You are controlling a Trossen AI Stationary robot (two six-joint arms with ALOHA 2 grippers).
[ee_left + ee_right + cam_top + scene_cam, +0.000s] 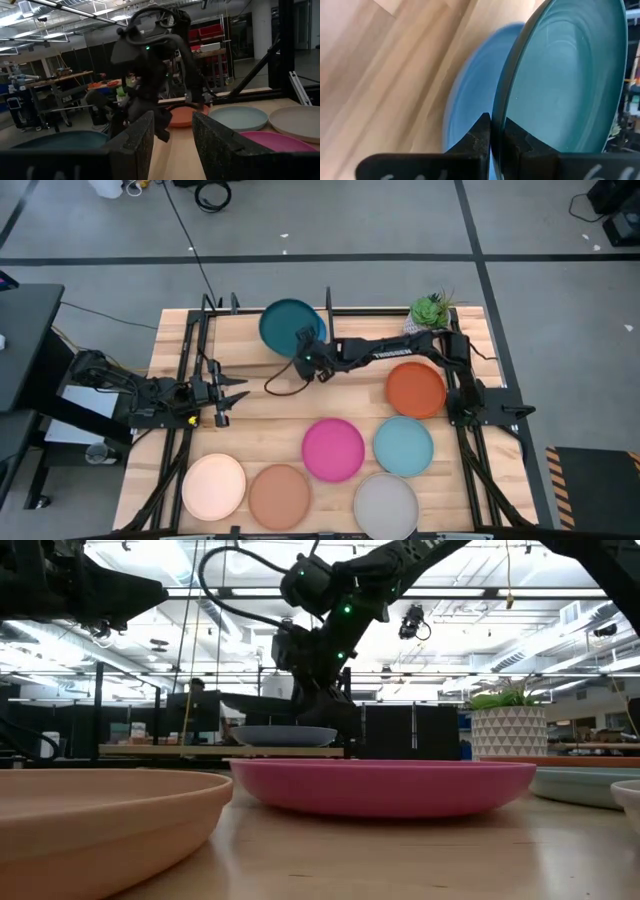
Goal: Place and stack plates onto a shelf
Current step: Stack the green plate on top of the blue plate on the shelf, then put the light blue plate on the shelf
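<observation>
The right gripper (303, 340) is reaching across the far side of the tabletop (270, 405) and is pinching the rim of the dark teal plate (288, 323), its fingers (481, 135) closed tight on the edge. That plate is being held up over the blue plate (470, 105), which is showing beneath and beside it in the right wrist view; the blue plate is lying on the shelf (240, 330) along the tabletop's far edge, toward its left half. In the low view the right gripper (315, 690) is hanging just above a plate (283, 735) resting on the shelf board.

The left gripper (228, 394) is waiting near the tabletop's left edge, its fingers (137, 140) standing apart and holding nothing.

The orange-red plate (415, 390) is lying near the right edge. The magenta plate (334, 448) is lying around the middle of the tabletop, with the light teal plate (403, 445) just beside it toward the right. Along the near edge, the cream-peach plate (213, 486) is lying toward the left corner, the tan plate (279, 496) beside it, and the light grey plate (385, 504) further right. A potted plant (430, 311) is standing at the far right corner.
</observation>
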